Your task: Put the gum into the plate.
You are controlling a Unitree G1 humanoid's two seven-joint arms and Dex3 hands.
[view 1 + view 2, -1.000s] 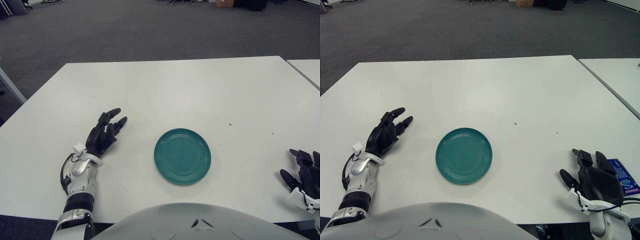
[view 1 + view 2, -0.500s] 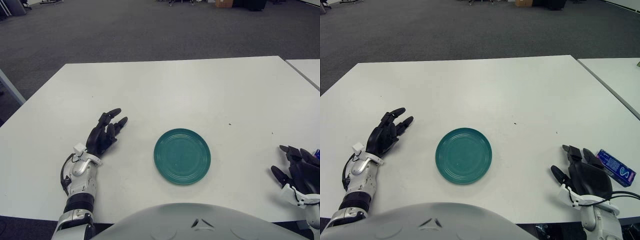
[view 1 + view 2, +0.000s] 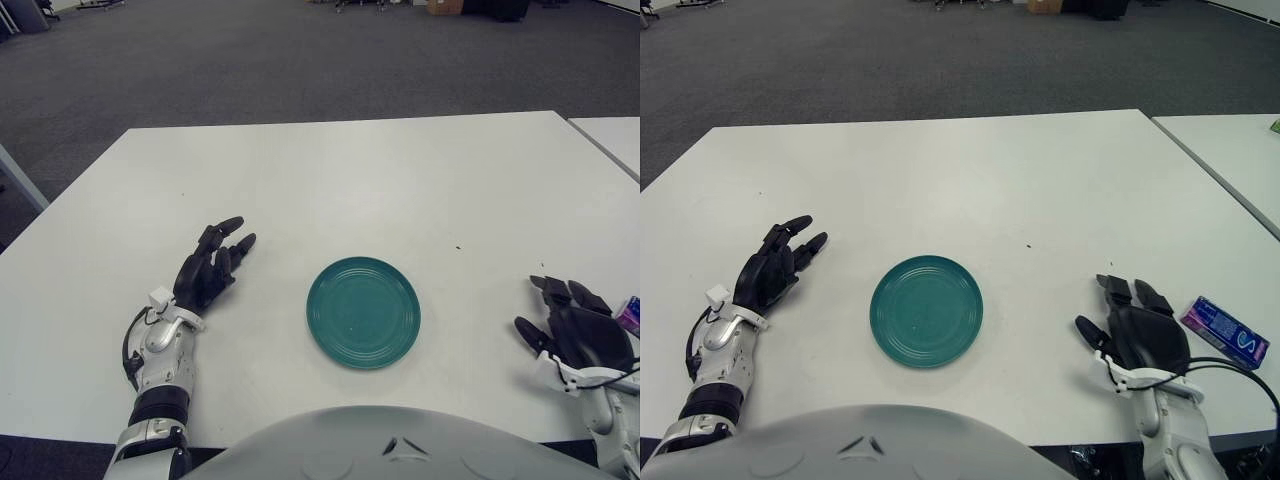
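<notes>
A teal plate (image 3: 927, 310) sits in the middle of the white table, with nothing on it. A blue and purple gum pack (image 3: 1224, 332) lies flat near the table's right front corner. My right hand (image 3: 1132, 332) is open, palm down, just left of the gum pack and not touching it. In the left eye view only a sliver of the gum pack (image 3: 630, 314) shows at the right edge, beside the right hand (image 3: 570, 325). My left hand (image 3: 208, 267) shows left of the plate with its fingers loosely spread, holding nothing.
A second white table (image 3: 1230, 150) stands to the right across a narrow gap. Grey carpet lies beyond the table's far edge. The robot's own body (image 3: 390, 445) fills the bottom of the view.
My right hand has slid left, toward the plate, uncovering the gum pack that it partly hid. The gum pack now lies fully in view to its right. The left hand has not moved.
</notes>
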